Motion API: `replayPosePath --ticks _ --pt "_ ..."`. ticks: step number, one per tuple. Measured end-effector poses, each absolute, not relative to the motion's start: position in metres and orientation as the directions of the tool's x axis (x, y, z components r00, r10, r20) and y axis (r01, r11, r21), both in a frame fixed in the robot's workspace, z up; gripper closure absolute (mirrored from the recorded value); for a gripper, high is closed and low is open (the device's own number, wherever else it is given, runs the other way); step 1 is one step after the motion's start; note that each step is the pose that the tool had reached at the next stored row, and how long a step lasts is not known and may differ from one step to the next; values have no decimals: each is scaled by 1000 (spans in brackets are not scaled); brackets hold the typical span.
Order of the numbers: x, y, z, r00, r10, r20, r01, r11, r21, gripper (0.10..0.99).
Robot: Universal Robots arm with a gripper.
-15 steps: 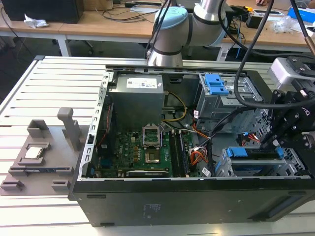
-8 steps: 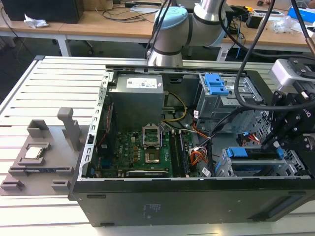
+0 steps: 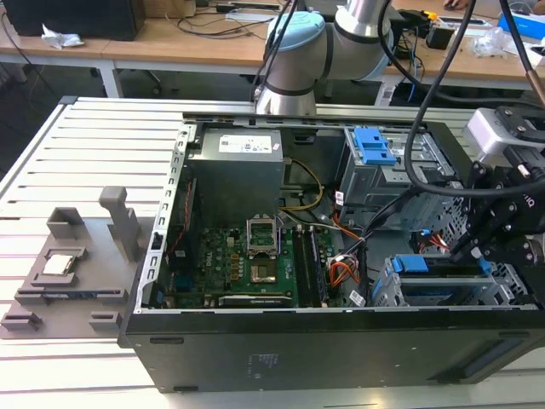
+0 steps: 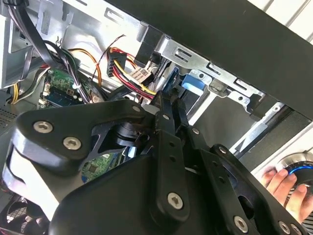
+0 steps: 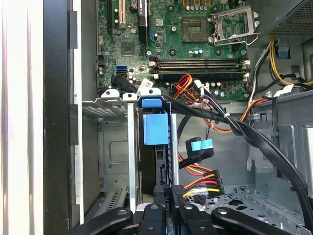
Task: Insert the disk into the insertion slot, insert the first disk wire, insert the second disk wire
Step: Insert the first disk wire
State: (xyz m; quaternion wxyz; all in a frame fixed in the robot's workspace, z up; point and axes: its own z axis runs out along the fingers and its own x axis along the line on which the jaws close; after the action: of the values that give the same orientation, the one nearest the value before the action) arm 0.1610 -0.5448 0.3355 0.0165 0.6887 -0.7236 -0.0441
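Disk (image 3: 415,264): seated in insertion slot (image 3: 398,294), 4 o'clock in case (image 3: 255,358).
Gripper (image 3: 467,251): jaws nearly together, pinching wire plug (image 5: 195,190) at disk.

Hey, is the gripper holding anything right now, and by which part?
The gripper looks shut on the black plug ending the red, orange and yellow wires, gripping the plug body, not the wires.

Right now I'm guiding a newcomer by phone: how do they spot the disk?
Start at the open black computer case, its near corner on the exterior view's right. In the low silver cage lies the disk, framed in bright blue; the blue latch tops a taller cage behind.
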Motion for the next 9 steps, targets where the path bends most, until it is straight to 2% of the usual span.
replayPosePath --ticks 8,9 --pt "160 -545 333 -51 -998 -39 -995 48 87 906" --pt "160 -545 335 -51 -998 -37 -995 48 87 839"
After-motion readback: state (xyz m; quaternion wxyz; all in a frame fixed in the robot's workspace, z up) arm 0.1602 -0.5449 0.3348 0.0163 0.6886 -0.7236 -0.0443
